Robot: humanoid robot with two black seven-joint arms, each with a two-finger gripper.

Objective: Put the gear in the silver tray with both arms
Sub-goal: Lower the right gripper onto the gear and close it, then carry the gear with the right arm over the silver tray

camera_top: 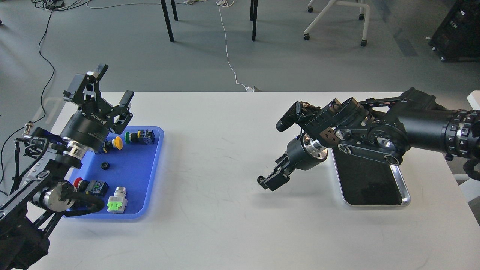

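Observation:
A small black gear (pixel 259 180) lies on the white table near the middle. My right gripper (pixel 269 182) points down and left, its tip close to the gear but still a little above the table, not yet touching it; its fingers are dark and I cannot tell them apart. The silver tray (pixel 406 195) lies at the right, with my right arm crossing over its far-left corner. My left gripper (pixel 112 85) is open and empty, raised above the far left of the table over the blue tray.
A blue plastic tray (pixel 148 180) at the left holds another small black gear (pixel 104 165), a yellow button (pixel 117 143), a green button (pixel 128 137) and a green-and-silver switch (pixel 116 204). Chair and table legs stand beyond the far edge.

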